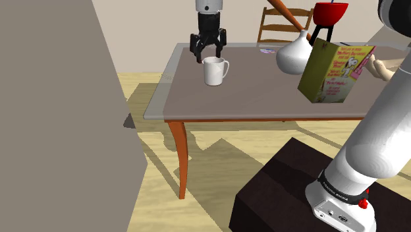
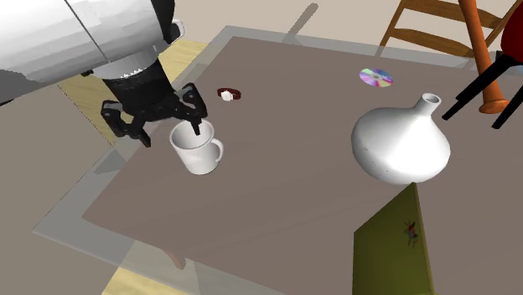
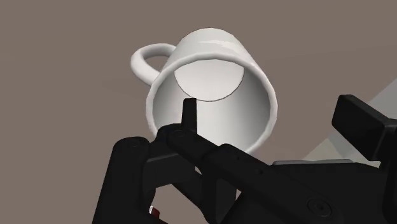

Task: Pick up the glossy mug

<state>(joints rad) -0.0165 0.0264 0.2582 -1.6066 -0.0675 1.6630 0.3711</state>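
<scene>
Gripper [image 3: 270, 118] fingers [image 3: 189, 118] are spread astride the white mug [image 3: 216, 124] rim on the bench [image 3: 63, 95]; clasping and lifting are left.

Gripper [image 2: 164, 124], fingers spread, at rim of upright white mug [image 2: 198, 151] on brown table [image 2: 277, 193]; white vase [image 2: 401, 149], disc [image 2: 376, 77], watch [image 2: 228, 95] apart.

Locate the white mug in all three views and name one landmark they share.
Shoulder view: the mug stands upright on the left part of the table, handle toward the right.
Second exterior view: the mug is left of middle, well left of the white vase.
Wrist view: the mug is seen from above, just beyond the fingers.
Shared landmark: the black gripper, open at the mug's rim.
</scene>
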